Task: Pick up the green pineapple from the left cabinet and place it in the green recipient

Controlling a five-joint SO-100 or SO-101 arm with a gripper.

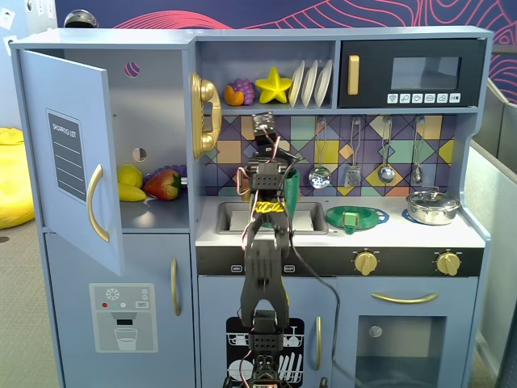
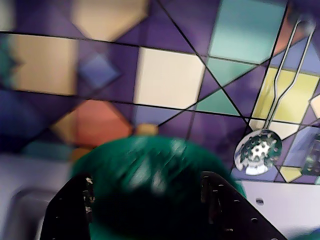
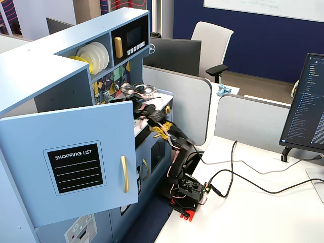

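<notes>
Your gripper (image 2: 150,200) hangs over the sink area of the counter (image 1: 452,234), its two dark fingers (image 2: 70,210) spread at 7 and 5 o'clock in the wrist view. The green recipient (image 2: 155,175) sits right between them (blurred, so you cannot tell whether they touch it). It stands upright by the sink, long axis vertical; in a fixed view only a sliver of it (image 1: 292,182) shows at 3 o'clock of the arm. The left cabinet (image 1: 153,137) stands open, its door (image 1: 69,153) swung out. You cannot see the green pineapple in any view.
</notes>
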